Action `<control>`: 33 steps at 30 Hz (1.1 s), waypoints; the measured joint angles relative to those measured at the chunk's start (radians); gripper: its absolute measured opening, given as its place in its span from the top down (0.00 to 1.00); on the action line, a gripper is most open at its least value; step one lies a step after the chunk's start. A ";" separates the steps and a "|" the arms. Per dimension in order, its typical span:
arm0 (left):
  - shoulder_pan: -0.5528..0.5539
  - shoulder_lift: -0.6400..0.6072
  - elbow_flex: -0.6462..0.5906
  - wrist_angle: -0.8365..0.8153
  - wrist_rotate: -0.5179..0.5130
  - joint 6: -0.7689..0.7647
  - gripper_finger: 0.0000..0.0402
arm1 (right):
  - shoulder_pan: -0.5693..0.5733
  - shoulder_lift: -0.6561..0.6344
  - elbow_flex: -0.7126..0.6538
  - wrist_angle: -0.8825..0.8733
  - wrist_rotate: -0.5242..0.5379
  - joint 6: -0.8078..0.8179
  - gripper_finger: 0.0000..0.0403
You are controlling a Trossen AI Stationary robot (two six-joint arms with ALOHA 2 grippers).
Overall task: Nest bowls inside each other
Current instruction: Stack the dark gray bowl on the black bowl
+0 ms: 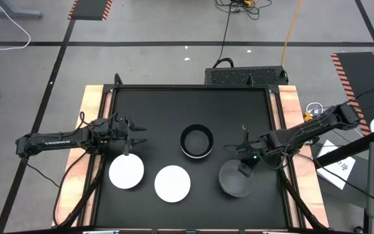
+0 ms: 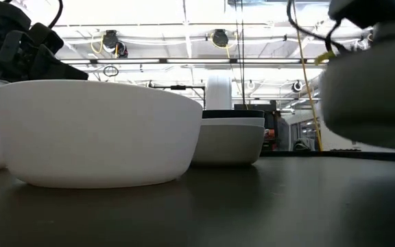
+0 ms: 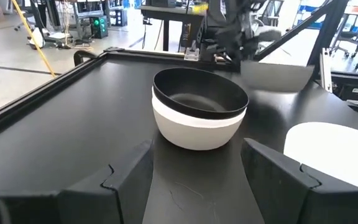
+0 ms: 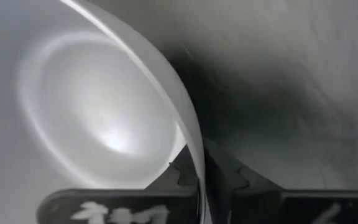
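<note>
— What sits nearest on the desk (image 1: 174, 104)?
— Two white bowls, one at seven o'clock (image 1: 126, 173), one at six (image 1: 172, 183). The grey bowl (image 1: 236, 179) is at five, its rim pinched by the clenched right end effector (image 1: 245, 170).
— Farther back?
— A black bowl (image 1: 196, 140) nested in a white one at centre. The left end effector (image 1: 137, 134), at nine, gapes, holding nothing.

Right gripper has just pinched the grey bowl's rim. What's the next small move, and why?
Probably lift it straight up. The right gripper is shut on the rim of the grey bowl, which sits apart from the black-in-white stack. Raising it first should clear that stack's rim before carrying across. The left gripper waits open above a white bowl.
</note>
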 joint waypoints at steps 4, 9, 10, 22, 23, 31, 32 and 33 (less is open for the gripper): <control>0.000 0.000 0.000 -0.042 -0.001 0.001 0.39 | 0.012 -0.010 0.000 0.191 0.081 -0.109 1.00; 0.000 0.000 0.000 -0.036 -0.005 0.016 0.39 | -0.050 -0.002 0.000 0.329 0.164 -0.242 1.00; 0.000 0.000 0.000 -0.027 -0.005 0.017 0.39 | -0.074 -0.002 0.005 0.326 0.163 -0.274 1.00; 0.000 0.000 0.000 -0.012 -0.005 0.030 0.39 | -0.388 -0.002 0.185 0.311 0.124 -0.676 1.00; 0.000 0.000 0.000 -0.012 -0.005 0.030 0.39 | -0.410 -0.002 0.204 0.299 0.098 -0.691 1.00; 0.000 0.000 0.000 -0.028 -0.001 0.038 0.39 | -0.562 0.108 0.436 0.158 -0.039 -0.769 1.00; 0.000 0.000 0.000 -0.029 -0.001 0.040 0.39 | -0.573 0.132 0.475 0.113 -0.043 -0.784 1.00; 0.000 0.000 0.000 -0.031 0.000 0.040 0.39 | -0.583 0.159 0.514 0.073 -0.043 -0.801 1.00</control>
